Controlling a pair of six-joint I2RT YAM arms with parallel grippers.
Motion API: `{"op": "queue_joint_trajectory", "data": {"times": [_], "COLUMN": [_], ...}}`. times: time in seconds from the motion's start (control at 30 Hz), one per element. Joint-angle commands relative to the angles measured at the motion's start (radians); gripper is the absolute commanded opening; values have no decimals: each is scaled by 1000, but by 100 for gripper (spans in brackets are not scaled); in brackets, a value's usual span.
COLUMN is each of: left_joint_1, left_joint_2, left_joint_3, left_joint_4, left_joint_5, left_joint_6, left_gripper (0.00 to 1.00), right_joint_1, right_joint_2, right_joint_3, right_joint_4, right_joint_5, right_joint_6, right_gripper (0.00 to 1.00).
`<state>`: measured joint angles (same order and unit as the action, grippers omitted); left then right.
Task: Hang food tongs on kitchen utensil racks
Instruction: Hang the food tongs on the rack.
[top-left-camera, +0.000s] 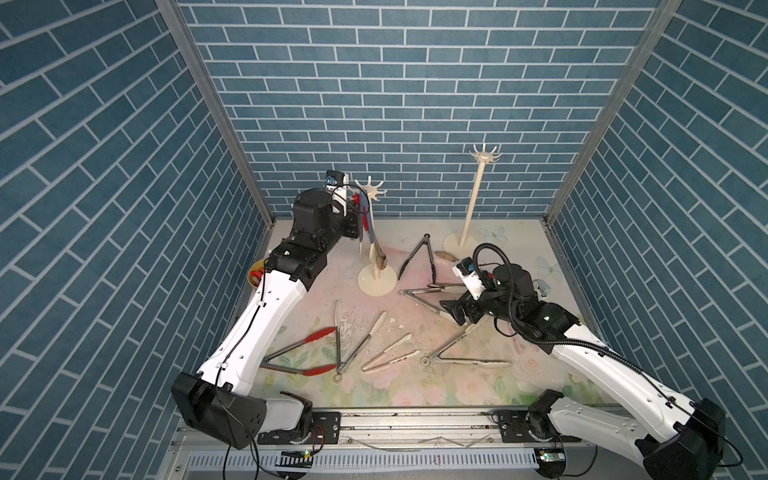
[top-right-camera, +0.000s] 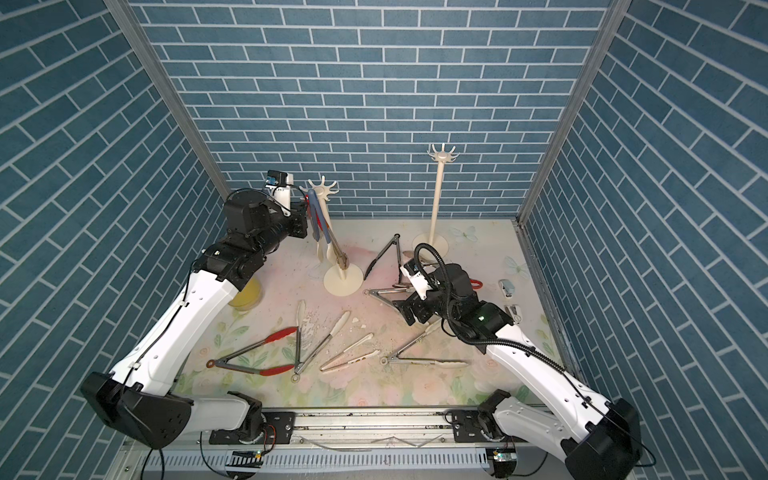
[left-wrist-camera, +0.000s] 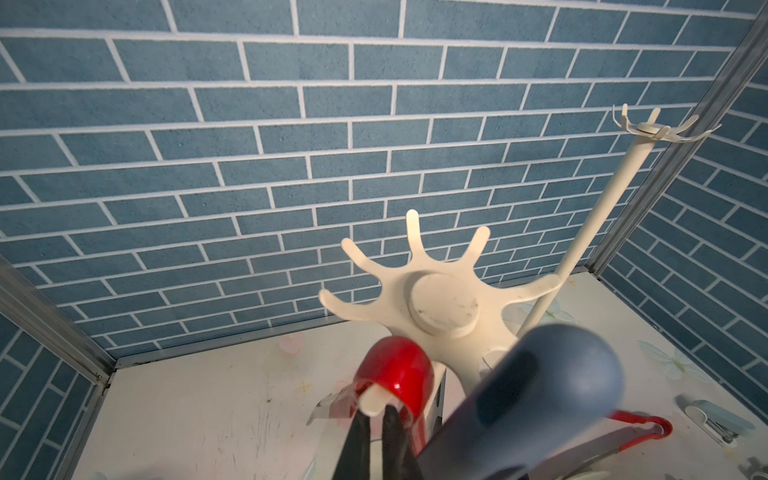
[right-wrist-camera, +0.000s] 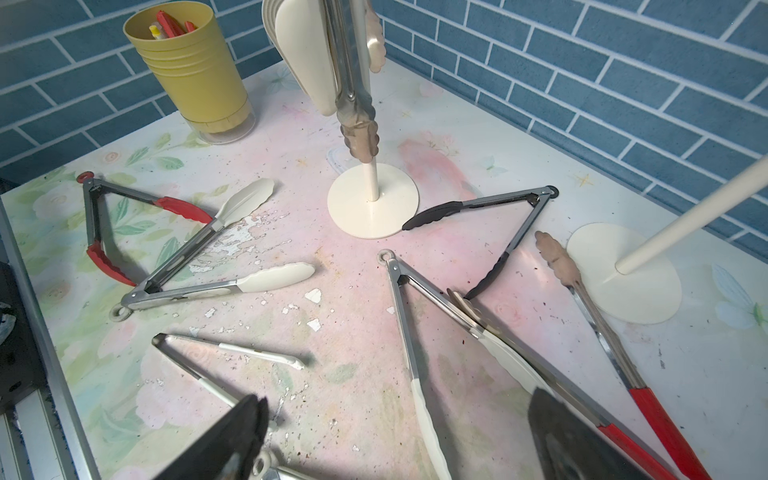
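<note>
L pincer (left-wrist-camera: 376, 415) hovering at left rack (left-wrist-camera: 442, 305) crown, fingers pressing nearly together just under red tongs (left-wrist-camera: 395, 370) loop sitting on a hook; can't tell if pinching it. Blue tongs (left-wrist-camera: 540, 395) hanging beside. R pincer (right-wrist-camera: 399, 399) standing spread wide, well above cream-tipped tongs (right-wrist-camera: 426, 424) lying on table (top-left-camera: 415, 386) w/ other pairs lying nearby

Seen from the left wrist, the blue tongs (left-wrist-camera: 540, 395) are a blurred mass cut off at the frame edge. In both top views the left arm (top-left-camera: 266, 316) (top-right-camera: 187, 316) hides most of the yellow cup (top-left-camera: 252, 279) (top-right-camera: 245, 299).
</note>
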<state>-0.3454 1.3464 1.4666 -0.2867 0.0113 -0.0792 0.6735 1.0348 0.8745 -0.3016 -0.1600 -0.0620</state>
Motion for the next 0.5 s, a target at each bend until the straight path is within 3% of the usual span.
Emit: {"op": "queue_joint_trajectory", "data": {"times": [0.0, 0.33, 0.47], "left_joint_1": [20, 152, 164], "left_joint_2": [-12, -98, -97], "left_joint_3": [27, 13, 24], "left_joint_4": [-20, -64, -77], "left_joint_5": [60, 313, 422], "left_joint_6": [-16, -71, -74], "left_gripper": [10, 10, 10], "right_joint_1": [-3, -3, -3], "right_joint_2": [-14, -13, -9], "right_joint_3": [24, 26, 27], "right_joint_4": [-9, -12, -11], "right_joint_5": [13, 13, 11], "right_joint_6": [-53, -58, -59], "right_gripper": [99, 99, 99]}}
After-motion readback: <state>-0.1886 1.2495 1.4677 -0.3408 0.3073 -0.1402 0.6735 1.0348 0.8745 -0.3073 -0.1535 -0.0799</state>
